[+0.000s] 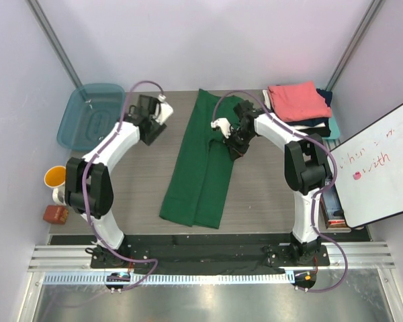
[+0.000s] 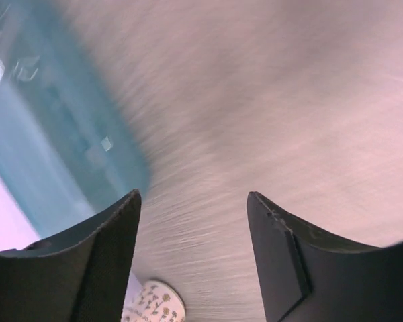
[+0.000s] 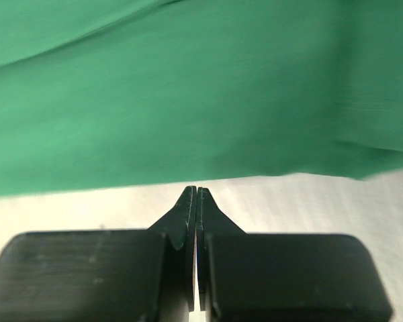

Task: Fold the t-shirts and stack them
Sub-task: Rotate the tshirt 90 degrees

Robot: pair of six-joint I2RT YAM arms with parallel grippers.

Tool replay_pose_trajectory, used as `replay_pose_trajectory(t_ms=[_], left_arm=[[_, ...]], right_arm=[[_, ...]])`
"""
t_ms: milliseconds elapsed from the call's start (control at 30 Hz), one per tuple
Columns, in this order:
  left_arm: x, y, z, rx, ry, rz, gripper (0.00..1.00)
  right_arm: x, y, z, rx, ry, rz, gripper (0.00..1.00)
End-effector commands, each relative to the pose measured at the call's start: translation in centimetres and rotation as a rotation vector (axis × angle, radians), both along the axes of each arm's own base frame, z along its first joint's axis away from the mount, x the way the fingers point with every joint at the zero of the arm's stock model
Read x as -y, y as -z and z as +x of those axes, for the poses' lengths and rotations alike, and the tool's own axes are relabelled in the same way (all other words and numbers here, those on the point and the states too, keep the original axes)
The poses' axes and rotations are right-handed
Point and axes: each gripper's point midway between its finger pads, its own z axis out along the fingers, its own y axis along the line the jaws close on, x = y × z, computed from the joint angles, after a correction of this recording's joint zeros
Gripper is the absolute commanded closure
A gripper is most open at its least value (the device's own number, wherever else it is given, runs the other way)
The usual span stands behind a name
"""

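Note:
A dark green t-shirt (image 1: 200,168) lies flat in the middle of the table, folded lengthwise into a long strip. It fills the upper part of the right wrist view (image 3: 188,94). My right gripper (image 1: 235,144) is at the shirt's right edge about halfway along its length; its jaws (image 3: 197,191) are shut with nothing between them, just short of the cloth. My left gripper (image 1: 154,131) is open and empty (image 2: 193,196) over bare table left of the shirt. A stack of folded t-shirts, coral-pink (image 1: 295,100) on top of dark and teal ones, sits at the back right.
A translucent teal plastic tub (image 1: 91,115) stands at the back left and shows in the left wrist view (image 2: 47,134). A yellow-lined cup (image 1: 55,176) and a brown block (image 1: 54,213) sit at the left edge. A whiteboard (image 1: 379,164) leans at the right.

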Motion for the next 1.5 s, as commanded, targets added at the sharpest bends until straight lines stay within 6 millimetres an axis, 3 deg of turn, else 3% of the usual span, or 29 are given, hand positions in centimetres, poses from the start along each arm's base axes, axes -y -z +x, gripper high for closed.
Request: replay_pose_trajectory(t_ms=[0, 100, 300, 500, 867, 1033, 1167, 1333, 1467], left_arm=[[-2.8, -2.6, 1.2, 0.058, -0.19, -0.076, 0.26], [-2.7, -2.9, 1.0, 0.048, -0.165, -0.079, 0.21], [-2.1, -3.1, 0.4, 0.016, -0.094, -0.082, 0.13], [-1.9, -3.6, 0.5, 0.001, -0.065, -0.072, 0.12], [-1.8, -3.7, -0.2, -0.005, -0.021, -0.069, 0.11], [-1.8, -4.0, -0.1, 0.001, 0.005, -0.058, 0.1], [-1.8, -4.6, 0.0, 0.007, 0.042, -0.034, 0.1], [-1.8, -5.1, 0.4, 0.015, 0.088, -0.008, 0.1], [-1.6, -5.6, 1.0, 0.019, 0.132, 0.016, 0.1]], right_arm=[[-2.1, -4.0, -4.6, -0.065, -0.192, 0.096, 0.99], [-3.0, -4.1, -7.5, -0.128, -0.26, 0.097, 0.99], [-4.5, -1.3, -11.5, -0.195, -0.328, 0.064, 0.99], [-6.2, 0.7, -12.1, -0.186, -0.328, 0.052, 0.99], [-6.0, 4.7, -10.3, -0.101, -0.23, -0.027, 0.99], [-4.5, 6.2, -9.8, -0.072, -0.192, -0.12, 0.99], [-1.8, 6.8, -11.0, -0.062, -0.179, -0.213, 0.99], [1.7, 5.0, -12.0, 0.024, -0.14, -0.31, 0.99], [4.0, 4.8, -14.2, 0.008, -0.106, -0.35, 0.99]])
